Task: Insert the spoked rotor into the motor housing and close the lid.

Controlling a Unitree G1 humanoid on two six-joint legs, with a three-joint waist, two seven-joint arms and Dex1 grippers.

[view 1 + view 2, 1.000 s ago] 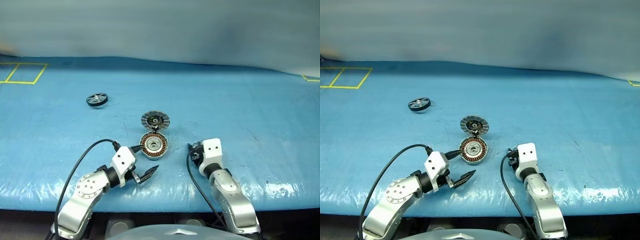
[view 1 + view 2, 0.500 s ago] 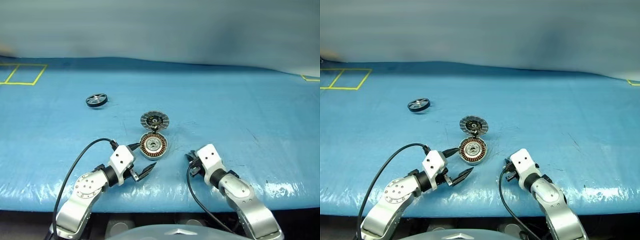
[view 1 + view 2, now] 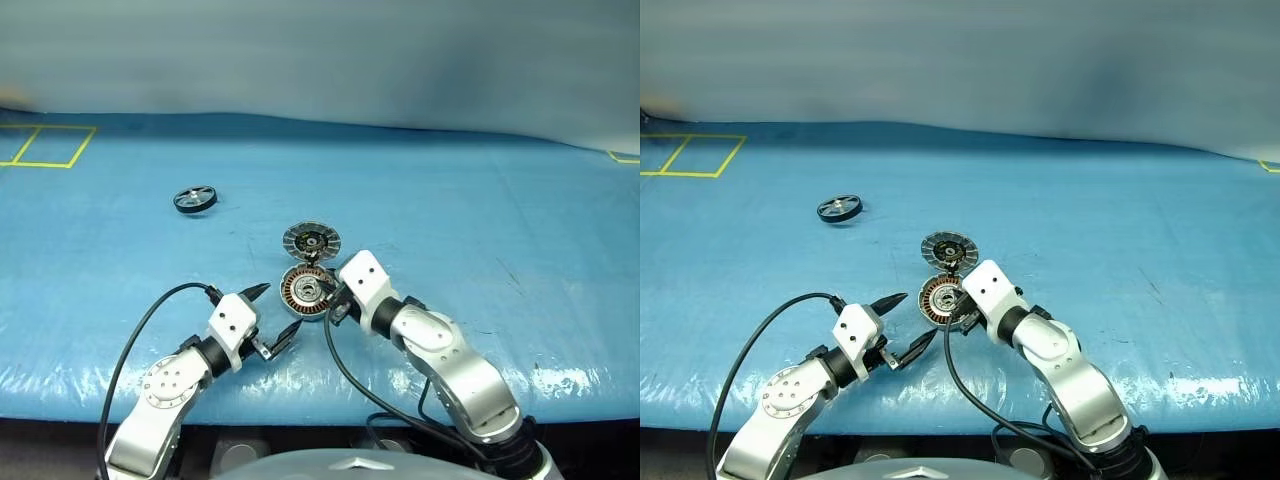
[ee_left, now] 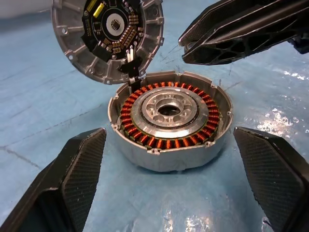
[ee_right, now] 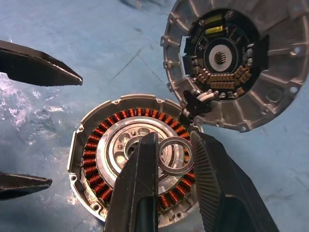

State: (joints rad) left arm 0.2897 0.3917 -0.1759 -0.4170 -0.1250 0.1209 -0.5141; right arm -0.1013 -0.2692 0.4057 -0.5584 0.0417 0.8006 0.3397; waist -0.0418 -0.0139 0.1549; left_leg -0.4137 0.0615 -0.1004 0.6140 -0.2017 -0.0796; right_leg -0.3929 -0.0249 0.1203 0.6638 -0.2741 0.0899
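While the spoked rotor, a small black wheel with thin silvery spokes, lies alone well to the left and farther back on the blue plastic-covered counter, the rest of the work sits near the front edge at the middle.

Moving right from the rotor, the left gripper hovers just to the left of the motor housing, its two black fingers spread wide and holding nothing.

Next comes the motor housing, a round silver-grey metal puck with a ring of coppery windings around a silver centre. It rests flat on the counter. The lid, a round grey disc hinged at the housing's far edge, stands swung open and shows a dark inner face of small components.

Right of that, the right gripper reaches over the housing. Its fingers are narrowed onto a small thin silvery ring, pinched between them directly above the housing's centre.

Judged from this layout, the task is at an early stage. The rotor has not been picked up, the housing has no rotor in it, and the lid is not yet closed.
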